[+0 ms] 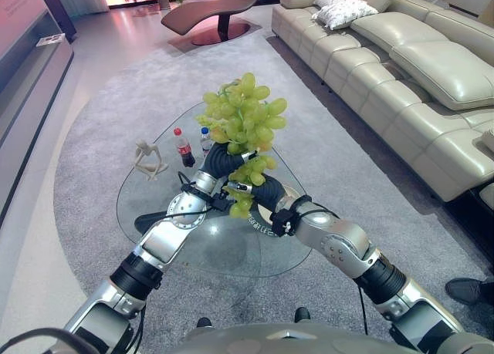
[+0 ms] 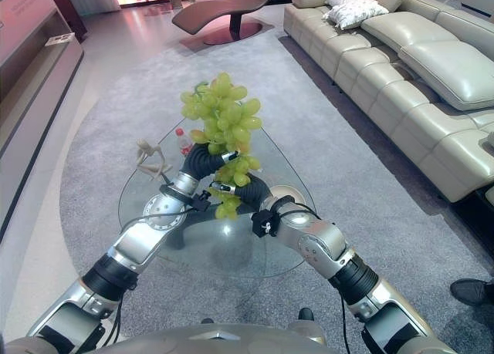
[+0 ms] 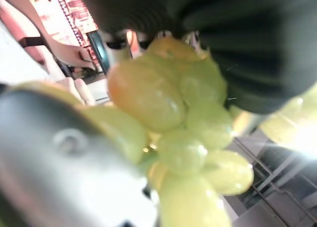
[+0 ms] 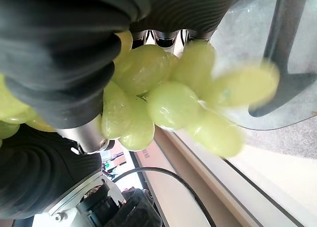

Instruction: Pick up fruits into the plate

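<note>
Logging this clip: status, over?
Left hand and right hand both under the green grape bunch, lifted above the glass table. Finger grip hidden. Two small bottles and figurine nearby.

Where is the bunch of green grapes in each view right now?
Left eye view: bunch of green grapes centre, above the glass table.
Right eye view: just left of centre.
Left wrist view: close up, centre.
Right wrist view: centre.
Shared landmark: the glass table.

The grapes (image 1: 245, 119) are pale yellow-green, and the glass table (image 1: 154, 203) is clear with a grey tint. On its far left stand a cream figurine (image 1: 148, 160) and a red-capped, red-labelled dark bottle (image 1: 184, 148). The carpet (image 1: 100, 115) is speckled grey, the sofa (image 1: 409, 69) at right beige.
</note>
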`<state>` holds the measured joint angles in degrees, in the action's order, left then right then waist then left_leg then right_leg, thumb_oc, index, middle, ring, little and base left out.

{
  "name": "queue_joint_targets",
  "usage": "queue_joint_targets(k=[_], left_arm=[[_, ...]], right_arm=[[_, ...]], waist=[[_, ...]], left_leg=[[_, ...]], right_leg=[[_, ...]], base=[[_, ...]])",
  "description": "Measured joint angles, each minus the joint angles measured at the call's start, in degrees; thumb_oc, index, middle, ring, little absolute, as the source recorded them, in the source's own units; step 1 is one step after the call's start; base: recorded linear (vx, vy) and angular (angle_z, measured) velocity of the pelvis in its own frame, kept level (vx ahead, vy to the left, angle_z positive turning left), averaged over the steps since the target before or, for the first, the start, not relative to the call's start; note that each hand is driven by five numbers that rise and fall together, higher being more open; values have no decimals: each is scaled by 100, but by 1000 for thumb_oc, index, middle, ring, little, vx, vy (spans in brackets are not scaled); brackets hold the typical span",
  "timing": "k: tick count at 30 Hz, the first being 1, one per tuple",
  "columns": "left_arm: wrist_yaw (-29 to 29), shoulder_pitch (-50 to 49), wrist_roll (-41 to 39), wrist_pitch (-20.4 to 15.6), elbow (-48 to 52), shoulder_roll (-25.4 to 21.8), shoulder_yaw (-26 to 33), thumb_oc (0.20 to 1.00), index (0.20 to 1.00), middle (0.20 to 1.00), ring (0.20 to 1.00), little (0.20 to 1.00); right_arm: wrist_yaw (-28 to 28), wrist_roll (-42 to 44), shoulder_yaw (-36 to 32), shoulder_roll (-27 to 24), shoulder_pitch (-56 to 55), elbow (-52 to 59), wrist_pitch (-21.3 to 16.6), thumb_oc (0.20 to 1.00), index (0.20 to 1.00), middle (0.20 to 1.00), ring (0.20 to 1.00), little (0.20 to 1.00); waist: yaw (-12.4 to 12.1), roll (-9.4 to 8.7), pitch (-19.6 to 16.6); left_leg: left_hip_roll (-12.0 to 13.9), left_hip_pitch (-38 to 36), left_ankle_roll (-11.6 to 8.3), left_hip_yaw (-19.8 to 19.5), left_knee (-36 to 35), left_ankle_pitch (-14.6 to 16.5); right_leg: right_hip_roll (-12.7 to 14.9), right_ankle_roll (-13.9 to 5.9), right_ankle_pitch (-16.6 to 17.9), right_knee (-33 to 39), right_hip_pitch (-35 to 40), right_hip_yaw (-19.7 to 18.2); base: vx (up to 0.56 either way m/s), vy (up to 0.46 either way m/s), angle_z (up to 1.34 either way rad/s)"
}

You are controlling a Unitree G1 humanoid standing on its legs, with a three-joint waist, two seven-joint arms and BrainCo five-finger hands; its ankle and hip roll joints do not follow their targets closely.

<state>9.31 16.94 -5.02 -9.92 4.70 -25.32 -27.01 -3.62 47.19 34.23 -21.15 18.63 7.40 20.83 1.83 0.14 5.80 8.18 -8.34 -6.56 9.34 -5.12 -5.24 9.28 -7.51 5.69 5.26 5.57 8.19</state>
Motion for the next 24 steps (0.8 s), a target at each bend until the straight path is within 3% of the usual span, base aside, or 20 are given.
queue_joint_targets(k=[15,16,17,24], left_arm=[[136,-8,-192,113,0,83,9,200,200,200,200,200],[150,-8,-224,115,0,91,9,379,379,379,379,379],[160,-12,-270,115,0,111,17,1000,1000,1000,1000,1000],[142,-127,-515,114,-32,174,56,1000,1000,1000,1000,1000]], right_arm=[[-88,-1,7,26,-2,0,-52,200,200,200,200,200],[-88,-1,7,26,-2,0,-66,200,200,200,200,200],[-87,-4,7,27,-6,0,-105,200,200,200,200,200],[-118,-8,-100,11,-11,0,-376,200,200,200,200,200]], waist=[[-14,-1,1],[-16,-1,1],[-23,-1,1],[-34,-3,2]], left_leg=[[2,0,0,9,-1,5],[2,0,0,9,-1,5],[2,0,0,8,-1,5],[4,3,2,9,-1,8]], right_leg=[[0,0,0,0,-6,0],[0,0,0,0,-6,0],[0,0,0,0,-5,1],[0,-1,-1,0,-9,4]], base=[[0,0,0],[0,0,0],[0,0,0],[0,0,0]])
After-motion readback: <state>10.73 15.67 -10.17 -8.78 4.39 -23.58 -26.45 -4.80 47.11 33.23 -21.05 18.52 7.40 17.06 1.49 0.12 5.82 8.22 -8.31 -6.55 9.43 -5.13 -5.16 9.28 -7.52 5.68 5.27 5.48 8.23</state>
